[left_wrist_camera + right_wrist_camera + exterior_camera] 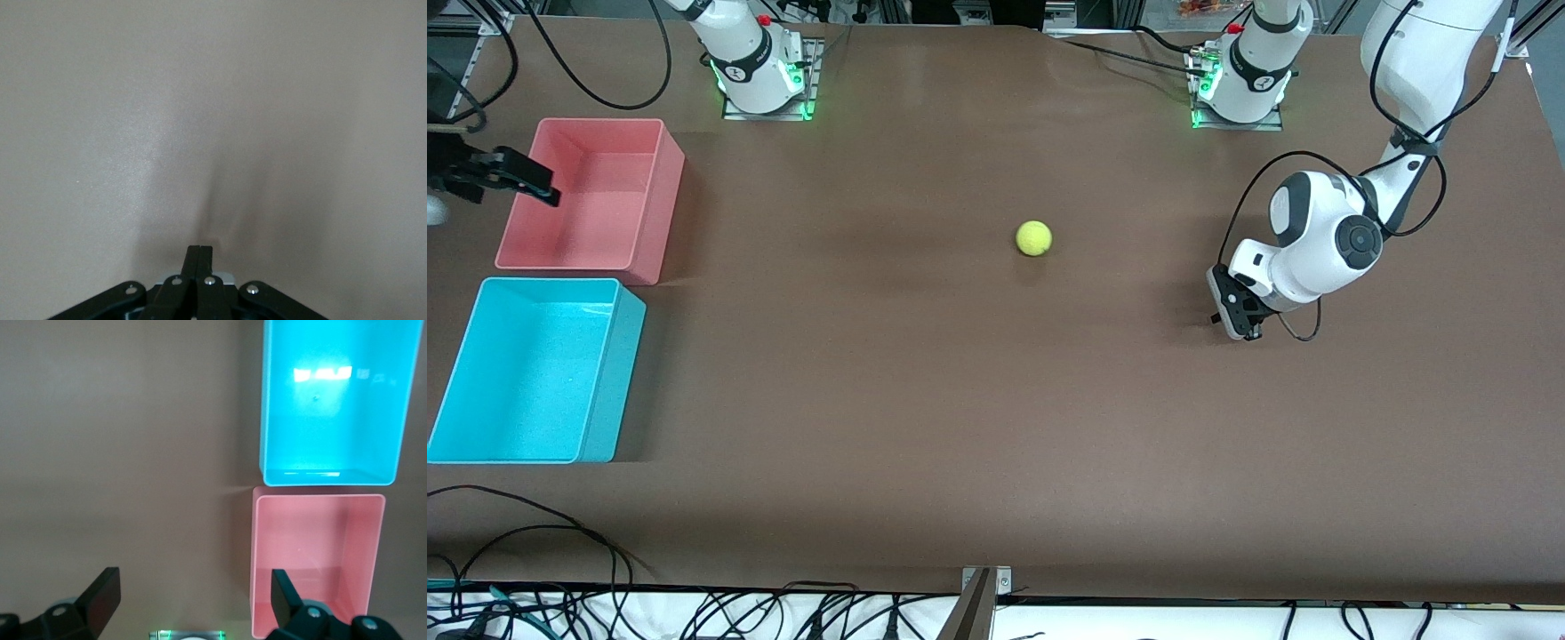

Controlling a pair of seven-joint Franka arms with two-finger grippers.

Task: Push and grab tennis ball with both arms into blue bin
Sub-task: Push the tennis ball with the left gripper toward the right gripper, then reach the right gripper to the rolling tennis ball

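The ball [1033, 238] lies on the bare brown counter [996, 427], about midway between the two arms' ends and somewhat closer to the edge where the bases stand than to the camera's edge. Nothing touches it.

The left tool [1240, 322] is low over the counter toward the left arm's end, well apart from the ball; its fingers [199, 257] are pressed together with nothing between them, and the left wrist view shows only bare counter under them.

The right tool [525, 180] hangs over the edge of the pink bin [645, 191] at the right arm's end of the counter. Its fingers [101, 595] are spread wide and hold nothing.

The blue bin [609, 373] stands at the same end, just beside the pink bin and nearer the camera; the two look to be touching or nearly so. Both bins hold nothing. The blue bin is well apart from the ball.
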